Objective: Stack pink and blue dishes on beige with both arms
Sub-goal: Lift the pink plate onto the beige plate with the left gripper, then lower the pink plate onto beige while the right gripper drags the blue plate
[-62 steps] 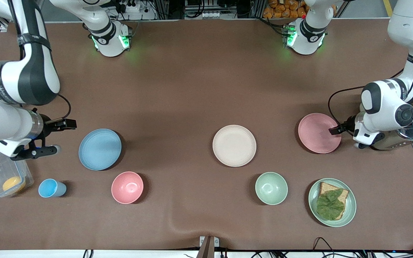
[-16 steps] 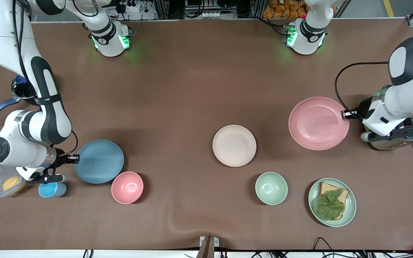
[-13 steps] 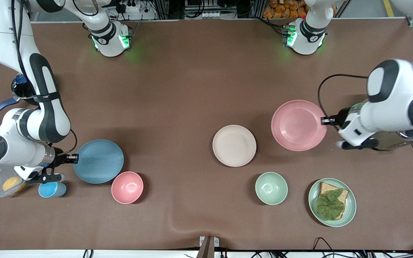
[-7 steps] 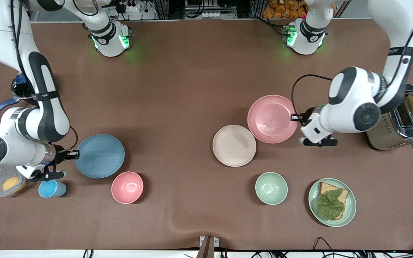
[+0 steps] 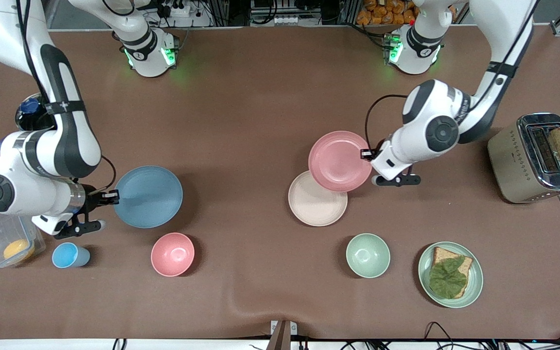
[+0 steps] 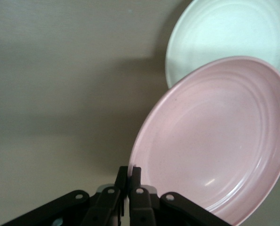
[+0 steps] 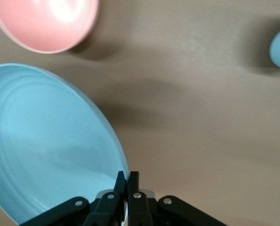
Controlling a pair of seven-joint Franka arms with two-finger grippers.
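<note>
The pink plate (image 5: 339, 160) is hanging partly over the beige plate (image 5: 315, 204), its rim being pinched by the left gripper (image 5: 366, 154). The blue plate (image 5: 148, 196) is hanging over the table (image 5: 260, 97) near the pink bowl (image 5: 172, 254), its rim being pinched by the right gripper (image 5: 113, 196).

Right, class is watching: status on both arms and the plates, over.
Left gripper shut on pink plate, overlapping beige plate. Right gripper shut on blue plate, airborne. Nothing blocking.
</note>
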